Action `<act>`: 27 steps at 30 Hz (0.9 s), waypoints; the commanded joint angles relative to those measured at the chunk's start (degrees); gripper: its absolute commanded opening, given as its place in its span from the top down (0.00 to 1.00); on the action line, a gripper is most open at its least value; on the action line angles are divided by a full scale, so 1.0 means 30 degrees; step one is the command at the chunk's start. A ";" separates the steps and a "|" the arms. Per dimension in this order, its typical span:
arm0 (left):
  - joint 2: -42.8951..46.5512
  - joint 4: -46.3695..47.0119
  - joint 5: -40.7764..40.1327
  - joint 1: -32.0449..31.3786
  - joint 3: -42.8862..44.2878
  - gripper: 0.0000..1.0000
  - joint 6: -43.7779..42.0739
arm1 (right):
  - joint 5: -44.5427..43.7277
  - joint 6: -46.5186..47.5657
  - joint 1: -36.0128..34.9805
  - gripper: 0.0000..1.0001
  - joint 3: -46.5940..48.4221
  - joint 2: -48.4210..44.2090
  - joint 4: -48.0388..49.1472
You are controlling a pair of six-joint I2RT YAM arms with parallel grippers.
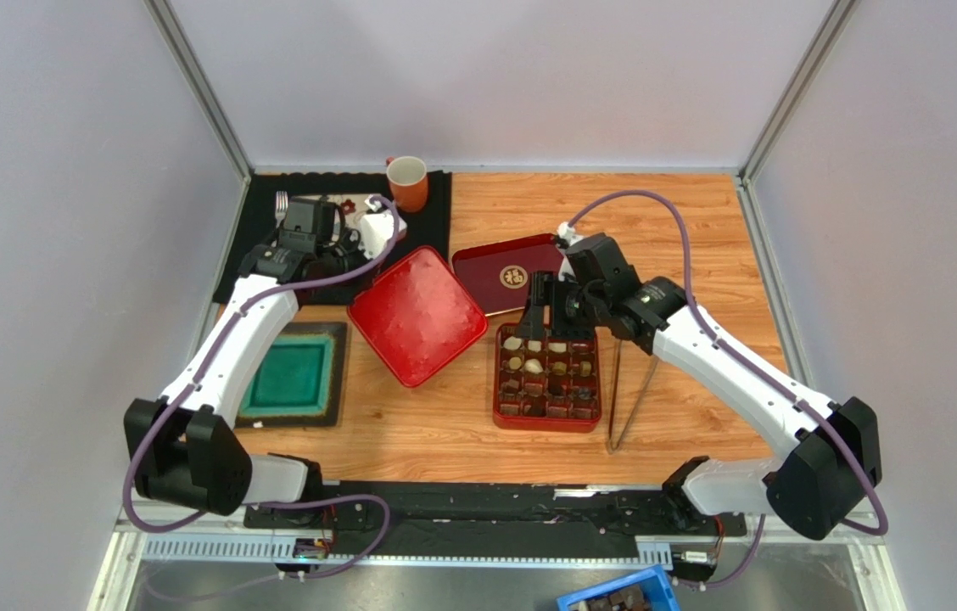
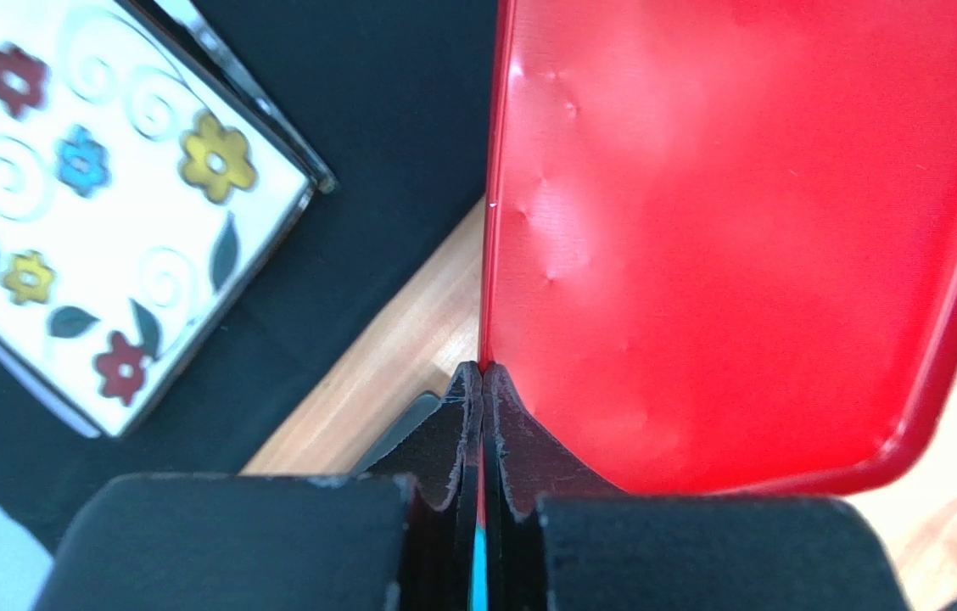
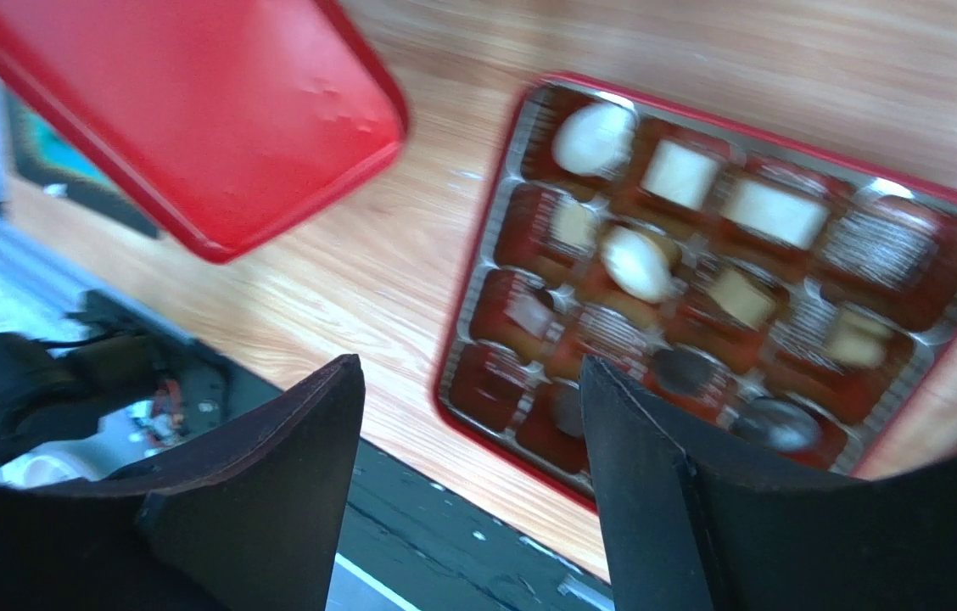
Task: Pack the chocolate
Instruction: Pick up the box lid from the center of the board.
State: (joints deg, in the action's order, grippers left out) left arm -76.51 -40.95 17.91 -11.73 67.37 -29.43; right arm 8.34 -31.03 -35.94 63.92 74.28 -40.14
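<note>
I'm looking down at a light wood-grain bench [image 1: 700,229], boxed in by plain pale walls [image 1: 484,77] with metal posts in the far corners.

A black mat [image 1: 433,210] covers the far left corner. On it stands an orange-red mug [image 1: 407,182], and a white floral tile [image 2: 101,204] lies flat nearby. Near the left edge sits a square green dish [image 1: 290,376] on a dark pad.

The chocolate [image 3: 638,261] is in the red box [image 1: 547,425], which lies right of centre. Pale and dark pieces sit in its gridded compartments, a few cells showing only the liner. Metal tongs [image 1: 637,401] lie just beside the box on its right. A dark red tray [image 1: 503,274] with a gold emblem is just beyond the box.

My left tool [image 2: 481,382] is clenched on the rim of the red lid [image 1: 417,315], both fingers pressed flat against the thin edge. The lid sits skewed between the mat and the box. I cannot tell whether any corner of it touches the wood.

My right tool [image 3: 465,484] hangs above the box's far-left part with the fingers spread apart and nothing between them.
</note>
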 commanded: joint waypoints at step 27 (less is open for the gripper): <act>0.1773 -0.1086 0.3754 -0.0134 0.1301 1.00 0.7700 | -0.9168 -0.2285 0.3016 0.79 -0.4079 -0.1764 -0.1151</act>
State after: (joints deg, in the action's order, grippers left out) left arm -73.08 -45.45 25.12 -11.99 70.63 -9.17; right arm -16.84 -37.50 -27.86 51.57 66.30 -42.61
